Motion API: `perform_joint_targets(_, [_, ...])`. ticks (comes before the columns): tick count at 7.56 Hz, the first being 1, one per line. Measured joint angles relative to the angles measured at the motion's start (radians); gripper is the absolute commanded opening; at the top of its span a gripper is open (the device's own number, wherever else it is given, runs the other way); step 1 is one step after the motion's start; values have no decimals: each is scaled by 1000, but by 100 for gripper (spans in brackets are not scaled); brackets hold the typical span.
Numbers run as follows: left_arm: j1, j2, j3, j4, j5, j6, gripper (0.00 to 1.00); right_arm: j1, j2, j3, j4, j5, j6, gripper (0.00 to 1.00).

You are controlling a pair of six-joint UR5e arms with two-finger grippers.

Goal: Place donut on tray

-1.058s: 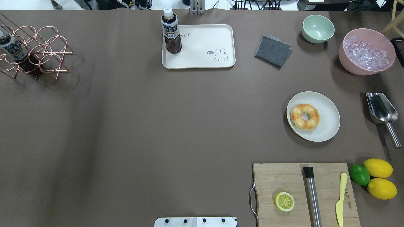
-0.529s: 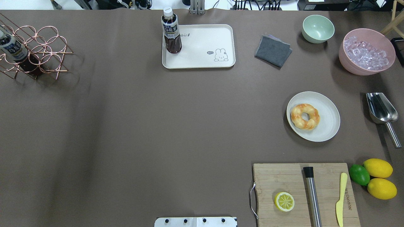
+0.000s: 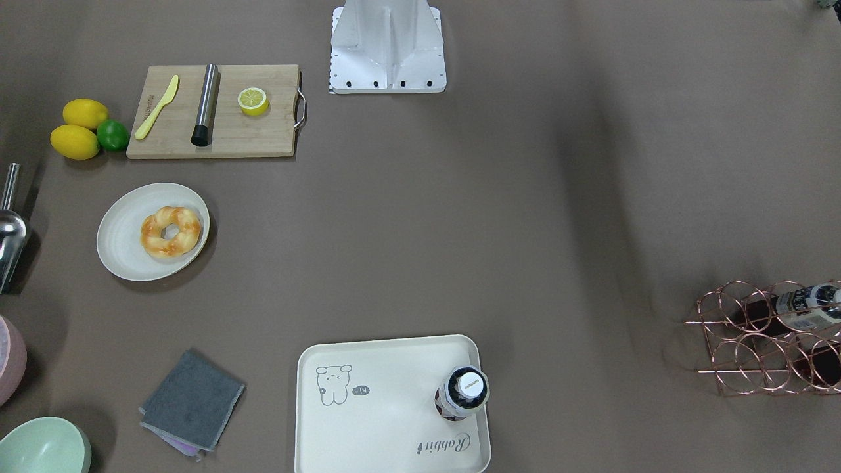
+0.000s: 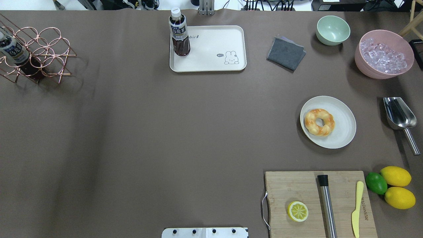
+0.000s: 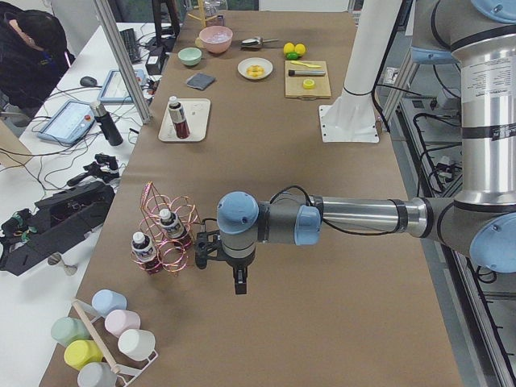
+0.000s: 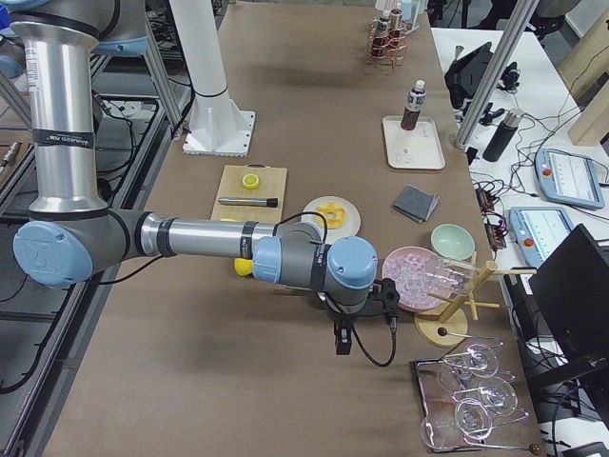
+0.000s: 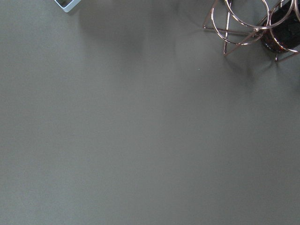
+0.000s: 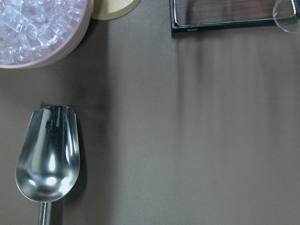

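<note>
Bottle (image 4: 179, 33) half-hides tray (image 4: 211, 49) lettering (image 3: 444, 445) overhead, not front.

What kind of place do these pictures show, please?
Probably a robotics lab, not a real kitchen: the left arm and right arm are industrial robot arms at a cloth-covered table, a control tablet lies beside it, and the donut sits staged on a plate.
</note>
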Motion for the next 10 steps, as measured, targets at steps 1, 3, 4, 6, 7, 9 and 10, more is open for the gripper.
perform_joint_targets(1, [0, 0, 1, 0, 1, 0, 98, 0, 0, 1, 0, 0, 1, 100])
perform_joint_targets(3, [0, 1, 3, 1, 2, 1, 98, -3, 0, 2, 1, 0, 1, 100])
perform_joint_targets(4, [-1, 1, 3, 1, 2, 2, 98, -7, -1, 1, 1, 0, 0, 100])
perform_joint_targets(6, [-1, 1, -1, 1, -3, 0, 98, -10, -5, -4, 1, -1, -1, 100])
perform_joint_targets(7, [-1, -1, -3, 1, -6, 0, 98, -10, -2, -3, 1, -3, -1, 100])
perform_joint_targets(9, [-2, -7, -2, 1, -6, 0, 98, -14, 34, -4, -13, -3, 0, 100])
perform_joint_targets(10, [-2, -7, -2, 1, -6, 0, 98, -22, 64, -7, -36, -2, 1, 100])
